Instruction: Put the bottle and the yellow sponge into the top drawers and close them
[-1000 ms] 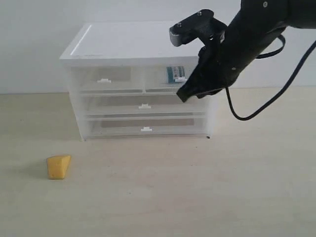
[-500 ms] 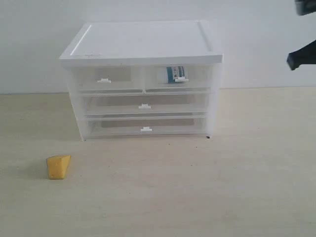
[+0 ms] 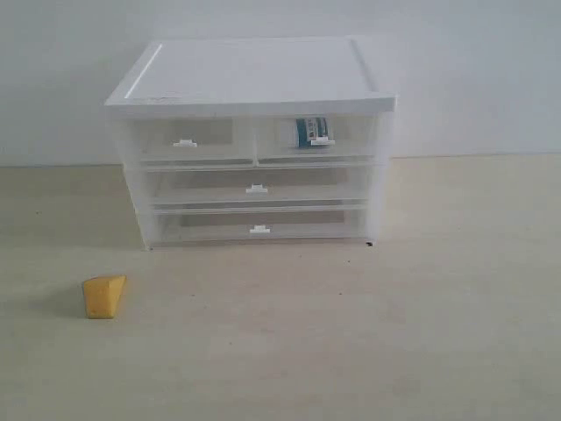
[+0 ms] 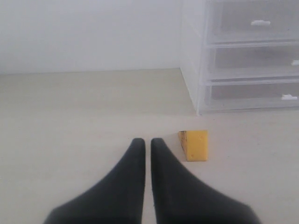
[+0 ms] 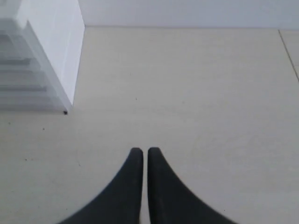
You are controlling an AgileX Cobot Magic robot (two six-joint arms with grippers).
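The bottle with its teal label lies inside the right top drawer, seen through the translucent front; that drawer is pushed in. The left top drawer is shut too. The yellow sponge lies on the table in front of the cabinet's left corner. In the left wrist view the sponge sits just beside and slightly ahead of my left gripper, which is shut and holds nothing. My right gripper is shut and empty over bare table, away from the cabinet. Neither arm shows in the exterior view.
The white drawer cabinet stands at the back middle of the table, with two full-width drawers below the top pair. Its corner appears in the right wrist view. A pale wall rises behind it.
The right arm, which was in front of the right top drawer, has drawn back to the right and left the exterior view. The bottle and sponge have not moved.
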